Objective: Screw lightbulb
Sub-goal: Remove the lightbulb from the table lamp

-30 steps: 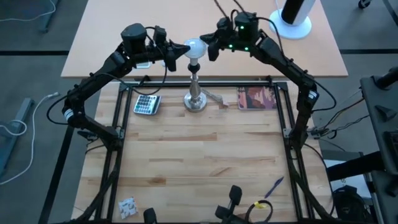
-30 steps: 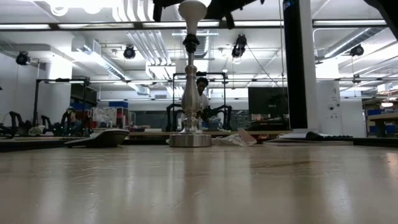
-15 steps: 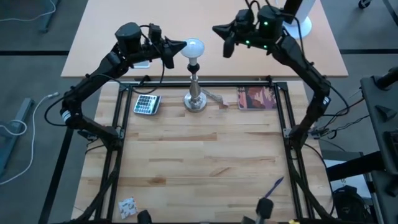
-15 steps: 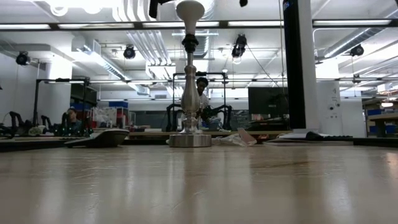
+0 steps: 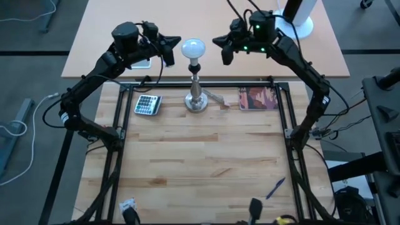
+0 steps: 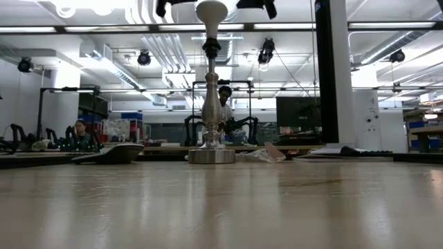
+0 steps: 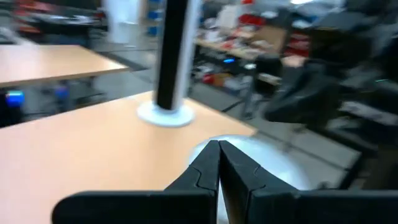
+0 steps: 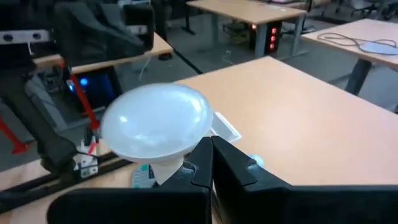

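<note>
The white lightbulb (image 5: 193,48) sits upright in the black socket on top of the silver stand (image 5: 196,94), whose round base rests on the wooden table near its far edge. In the low view the lightbulb (image 6: 212,10) tops the stand (image 6: 210,104). My left gripper (image 5: 177,43) hangs shut just left of the bulb, clear of it. My right gripper (image 5: 217,42) hangs shut just right of the bulb, also clear. The right wrist view shows the lightbulb (image 8: 157,121) beyond my shut right gripper (image 8: 209,148). The left wrist view shows it (image 7: 277,168) behind my shut left gripper (image 7: 219,152).
A calculator (image 5: 147,104) lies left of the stand's base and a picture card (image 5: 257,99) right of it. A white cylinder on a round base (image 5: 294,15) stands on the far desk. A blue pen (image 5: 275,186) lies near the front right. A person (image 6: 224,104) sits in the room behind.
Both grippers have drawn back from the lightbulb, staying shut: the left one a little toward the table's left and up, the right one toward the right and up. The lightbulb stays upright in the stand's socket.
</note>
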